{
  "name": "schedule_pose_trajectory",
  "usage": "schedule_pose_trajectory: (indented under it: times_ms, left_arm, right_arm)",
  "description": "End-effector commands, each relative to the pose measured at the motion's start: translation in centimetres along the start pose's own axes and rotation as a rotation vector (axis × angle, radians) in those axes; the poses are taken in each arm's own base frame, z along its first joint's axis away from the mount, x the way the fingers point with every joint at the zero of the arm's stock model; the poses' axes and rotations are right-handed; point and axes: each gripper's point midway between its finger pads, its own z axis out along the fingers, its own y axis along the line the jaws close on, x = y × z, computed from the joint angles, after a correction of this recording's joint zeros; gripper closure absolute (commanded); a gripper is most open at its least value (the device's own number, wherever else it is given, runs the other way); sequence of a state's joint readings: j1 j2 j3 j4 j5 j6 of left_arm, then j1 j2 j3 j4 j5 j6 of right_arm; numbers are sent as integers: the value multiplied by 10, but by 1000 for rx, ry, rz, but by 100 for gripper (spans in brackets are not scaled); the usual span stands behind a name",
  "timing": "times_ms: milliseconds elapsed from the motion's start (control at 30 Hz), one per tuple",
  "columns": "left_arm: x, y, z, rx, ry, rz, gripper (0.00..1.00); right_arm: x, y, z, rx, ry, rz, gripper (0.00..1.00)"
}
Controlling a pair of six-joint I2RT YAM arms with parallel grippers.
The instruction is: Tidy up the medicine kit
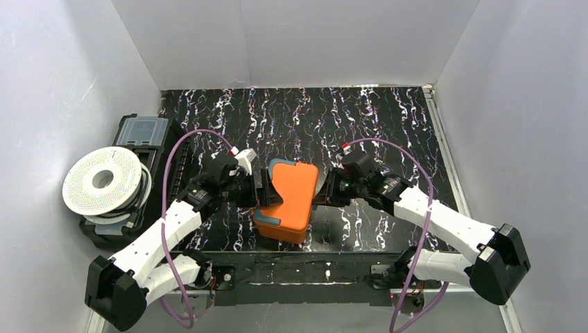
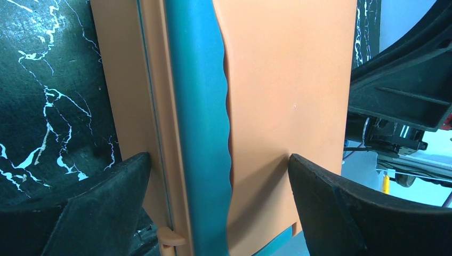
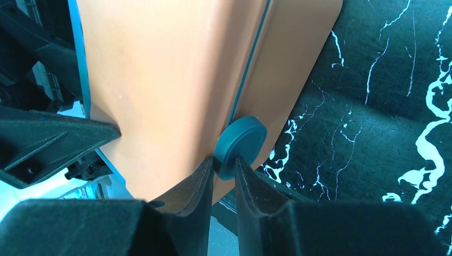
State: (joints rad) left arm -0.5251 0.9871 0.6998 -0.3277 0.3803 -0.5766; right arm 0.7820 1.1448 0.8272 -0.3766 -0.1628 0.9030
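Medicine kit (image 1: pixel 290 198) being gripped from both sides, mid-bench.

Overhead: sitting tilted between both arms; black case (image 1: pixel 142 149) and spool (image 1: pixel 104 182) crowding left, open bench (image 1: pixel 388 125) behind.
Left wrist: left pincer (image 2: pixel 218 176) spreading wide, straddling lid edge.
Right wrist: right pincer (image 3: pixel 221 173) nipping teal round tab (image 3: pixel 241 145); risking slipping off.

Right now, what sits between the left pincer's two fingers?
The orange medicine kit: the left wrist view shows both black fingers straddling its side and teal trim.
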Motion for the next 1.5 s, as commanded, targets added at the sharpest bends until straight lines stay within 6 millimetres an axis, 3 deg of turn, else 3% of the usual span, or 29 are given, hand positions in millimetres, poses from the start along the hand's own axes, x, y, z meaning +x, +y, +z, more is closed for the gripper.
schedule_pose_trajectory:
  times_ms: [0,633,1100,1467]
  left_arm:
    - [32,16,2,-40,112,-2,2]
    - [33,12,2,-22,122,-10,2]
    - [8,17,-10,-129,64,43,2]
    - [-32,14,-57,-256,-94,159,2]
  right_arm:
    - [-19,27,3,-114,-102,11,74]
    - [-13,27,16,-194,-111,80,78]
    - [-30,0,-18,-37,-220,-52,48]
    - [-42,-25,-55,85,-330,-210,29]
